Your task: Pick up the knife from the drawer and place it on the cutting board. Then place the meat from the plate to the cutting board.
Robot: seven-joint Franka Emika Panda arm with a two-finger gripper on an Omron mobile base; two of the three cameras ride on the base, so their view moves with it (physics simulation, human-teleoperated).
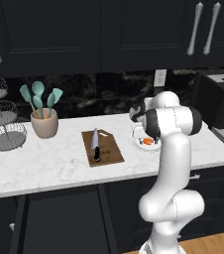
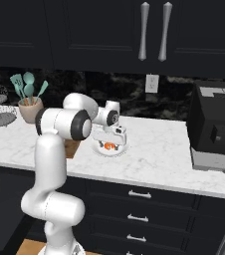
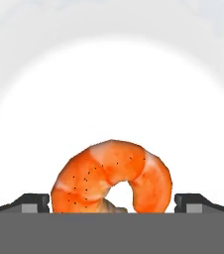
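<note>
Hand view: our gripper (image 3: 112, 201), jaws spread and empty, straddles the meat (image 3: 112, 177) on the plate (image 3: 112, 89). We judge the curled lump light, soft and slippery; pinch across its thick arch.

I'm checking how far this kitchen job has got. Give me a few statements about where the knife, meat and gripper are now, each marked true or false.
1. The knife lies on the cutting board. True.
2. The meat is already on the cutting board. False: it sits on the plate.
3. The gripper is open, with one fingertip on either side of the meat. True.
4. The gripper has lifted the meat off the plate. False: the meat rests on the plate, not gripped.
5. The plate is left of the cutting board in the left base view. False: it is to the right.
</note>
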